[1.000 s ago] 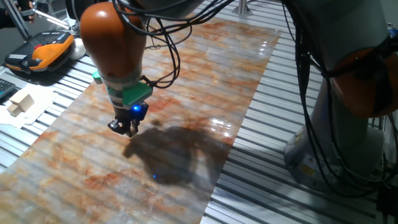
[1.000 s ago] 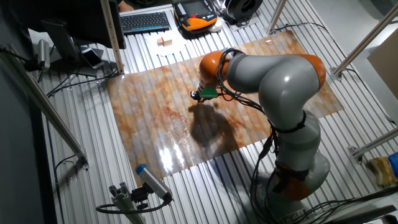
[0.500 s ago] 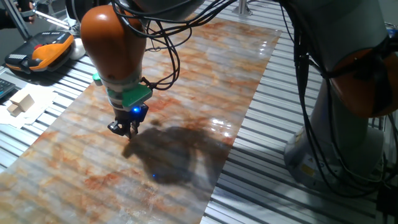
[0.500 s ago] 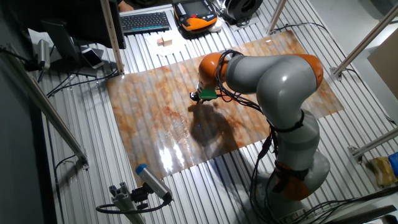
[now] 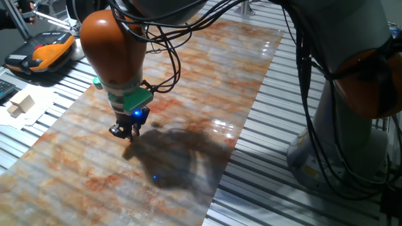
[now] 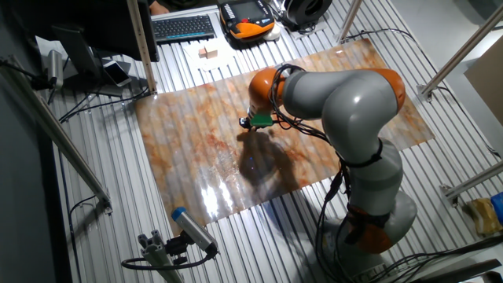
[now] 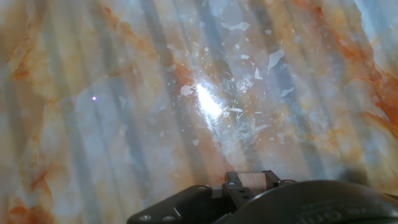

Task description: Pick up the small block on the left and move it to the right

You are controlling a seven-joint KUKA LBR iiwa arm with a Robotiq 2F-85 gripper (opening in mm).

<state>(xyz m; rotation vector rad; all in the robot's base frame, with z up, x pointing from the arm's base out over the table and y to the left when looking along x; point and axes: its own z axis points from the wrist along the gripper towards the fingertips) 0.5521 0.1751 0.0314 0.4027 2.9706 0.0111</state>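
One fixed view: gripper (image 5: 127, 132) is over the worktop (image 5: 207, 75) and hangs low, wrist vertical; carry likely underway

Other fixed view: arm folded forward over the worktop's middle

Hand view: the small block (image 7: 251, 180) sits between the jaws, closed on it

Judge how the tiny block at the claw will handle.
The small block looks like solid wood: probably stiff and light. Flat-sided, it should not roll, but so tiny in the claw it may twist or slip. On the glossy marbled sheet it would likely slide if nudged.
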